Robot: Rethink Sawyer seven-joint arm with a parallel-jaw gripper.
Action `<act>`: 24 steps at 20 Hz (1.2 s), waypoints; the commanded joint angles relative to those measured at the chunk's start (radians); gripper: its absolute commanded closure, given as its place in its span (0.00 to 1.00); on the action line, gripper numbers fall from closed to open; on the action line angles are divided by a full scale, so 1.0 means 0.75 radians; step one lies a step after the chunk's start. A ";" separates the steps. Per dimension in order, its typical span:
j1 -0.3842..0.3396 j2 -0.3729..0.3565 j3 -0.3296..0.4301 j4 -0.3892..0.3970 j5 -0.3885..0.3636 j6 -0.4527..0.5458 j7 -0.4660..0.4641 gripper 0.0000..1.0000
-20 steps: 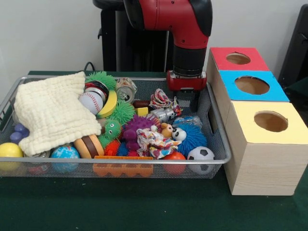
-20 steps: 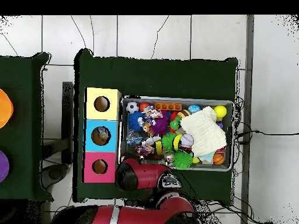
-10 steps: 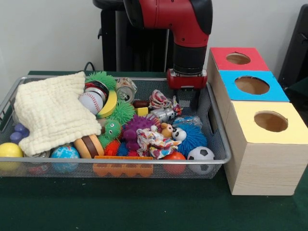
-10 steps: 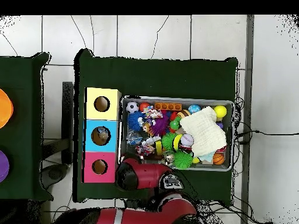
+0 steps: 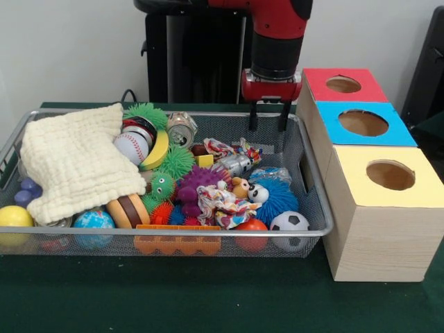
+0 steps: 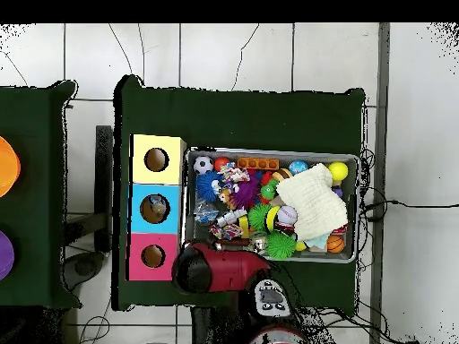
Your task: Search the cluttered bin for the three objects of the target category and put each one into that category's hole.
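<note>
My gripper (image 5: pixel 268 118) hangs open and empty above the back right corner of the wire bin (image 5: pixel 317 182), its two dark fingers (image 5: pixel 253 119) clear of the toys. Just below and left of it lie a striped rope toy (image 5: pixel 227 147) and a silver can (image 5: pixel 236 164). A baseball (image 5: pixel 130 146), a soccer ball (image 5: pixel 289 223), a globe ball (image 5: pixel 93 221) and several spiky balls fill the bin. In the overhead view the red arm (image 6: pixel 220 269) hides the gripper at the bin's lower left edge.
A cream cloth (image 5: pixel 73 163) covers the bin's left part. Three wooden boxes stand to the right of the bin, with a red (image 5: pixel 343 84), a blue (image 5: pixel 363 123) and a yellow (image 5: pixel 390 175) holed top. Seen from overhead, the blue box's hole (image 6: pixel 157 209) holds something.
The gripper has risen out of the bin's back right corner with nothing in it. The rope toy now lies flatter and slightly lower.
</note>
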 commanded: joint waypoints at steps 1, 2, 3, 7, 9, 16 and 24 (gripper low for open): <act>0.004 -0.176 0.094 -0.052 0.113 0.298 0.180 0.00; 0.006 -0.178 0.093 -0.056 0.113 0.304 0.179 0.00; 0.010 -0.168 0.088 -0.060 0.113 0.287 0.186 0.00; 0.044 -0.104 0.063 -0.089 0.106 0.197 0.219 0.00; 0.060 -0.069 0.050 -0.127 0.109 0.182 0.221 0.00; 0.110 0.001 0.016 -0.281 0.111 0.216 0.193 0.00; 0.105 0.105 0.022 -0.359 0.112 0.128 0.205 0.00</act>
